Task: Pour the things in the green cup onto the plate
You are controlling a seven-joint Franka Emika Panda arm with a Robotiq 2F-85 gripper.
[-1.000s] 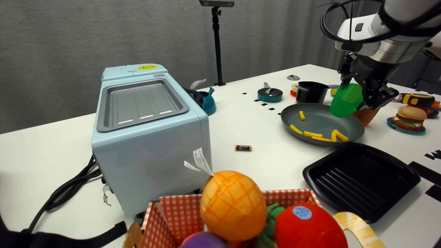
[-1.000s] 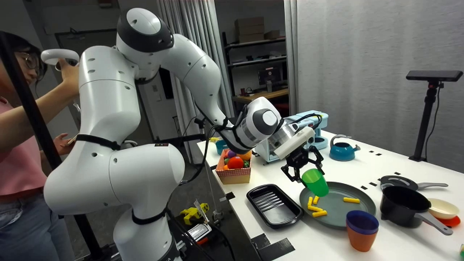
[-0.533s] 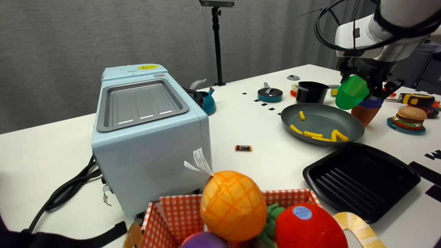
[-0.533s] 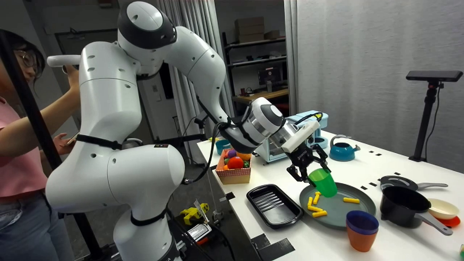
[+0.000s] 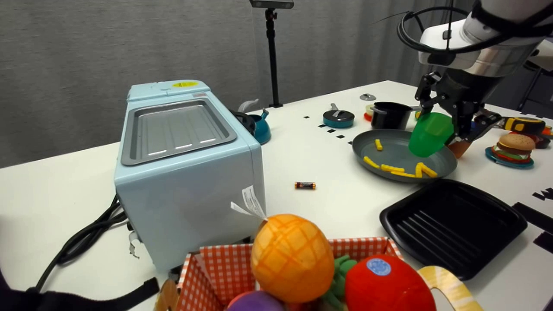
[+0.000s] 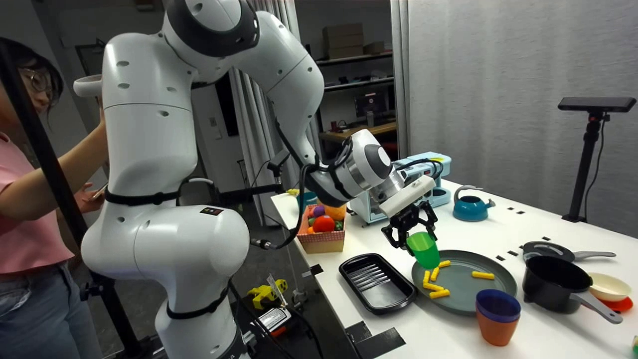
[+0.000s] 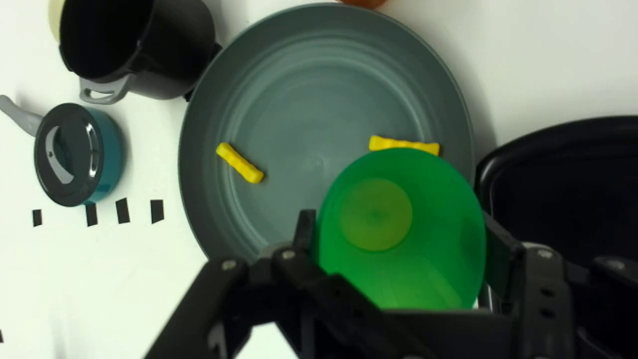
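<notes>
Pincer [image 7: 398, 237] pinching grn cup [image 6: 424, 252], tilted, above edge of plate [image 7: 314, 114]. Mind yr grip: slacken here, cup may drop on yel. pcs [image 6: 433, 286]. Dip too low, base could shove pcs. Swing too far, you might topple orange cup [image 6: 498, 332] w/ blue cup [image 6: 498, 310] nested.

Cts: grn cup 1, no pcs seen inside; plate 1 & yel. pcs 6, below pincer; blk tray [image 6: 378, 284] 1, beside & below pincer; orange cup 1, blue cup 1, across plate from pincer.

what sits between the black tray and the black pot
The plate, with yellow pieces on it and the green cup above; the wrist view shows this.
</notes>
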